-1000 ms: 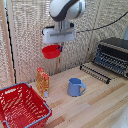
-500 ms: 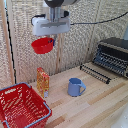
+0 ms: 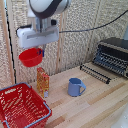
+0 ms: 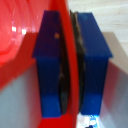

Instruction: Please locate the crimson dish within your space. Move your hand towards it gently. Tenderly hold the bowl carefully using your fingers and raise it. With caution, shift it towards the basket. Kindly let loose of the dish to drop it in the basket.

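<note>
The small glossy red bowl [image 3: 30, 57] hangs high above the table at the exterior view's left, held by its rim. My white gripper [image 3: 39, 49] is shut on that rim. In the wrist view the blue finger pads [image 4: 50, 60] pinch the bowl's red wall [image 4: 70, 70] between them. The red mesh basket [image 3: 26, 116] with a blue rim stands on the table below, at the exterior view's lower left. The bowl is above the basket's far edge, well clear of it.
A blue handled mug [image 3: 75, 87] stands mid-table. An orange packet [image 3: 43, 81] stands upright just behind the basket. A dark toaster oven [image 3: 113, 55] and a black wire rack [image 3: 95, 72] sit at the exterior view's right. A bamboo screen backs the table.
The arm has carried the bowl toward the exterior view's left and a little higher, from above the orange packet to above the basket's far side. The grip stays shut.
</note>
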Available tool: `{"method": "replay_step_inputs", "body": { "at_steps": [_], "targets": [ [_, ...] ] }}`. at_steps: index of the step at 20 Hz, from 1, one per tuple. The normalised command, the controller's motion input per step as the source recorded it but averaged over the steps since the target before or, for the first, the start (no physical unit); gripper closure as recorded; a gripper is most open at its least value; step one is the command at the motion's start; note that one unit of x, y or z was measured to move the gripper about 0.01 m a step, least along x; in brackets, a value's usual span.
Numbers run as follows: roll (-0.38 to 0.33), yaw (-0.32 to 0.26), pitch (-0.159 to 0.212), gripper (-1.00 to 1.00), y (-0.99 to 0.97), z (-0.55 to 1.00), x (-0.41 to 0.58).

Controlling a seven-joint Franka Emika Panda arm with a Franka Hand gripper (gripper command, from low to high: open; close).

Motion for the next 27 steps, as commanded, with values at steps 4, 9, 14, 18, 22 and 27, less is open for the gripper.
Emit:
{"method": "replay_step_inputs", "body": {
  "at_steps": [4,9,14,18,22,27],
  "targets": [
    [0.000,0.079,0.046,1.00,0.74,-0.53,-0.134],
    [-0.002,0.080,0.028,1.00,0.68,-0.59,-0.051],
    [-0.009,0.050,0.024,-1.00,0.30,-0.25,0.022],
    [0.005,0.067,0.008,-1.00,-0.24,0.74,0.225],
    [0.000,0.073,-0.121,-1.00,-0.29,0.84,0.284],
    [-0.001,0.081,-0.202,-1.00,-0.30,0.57,0.481]
  ]
}}
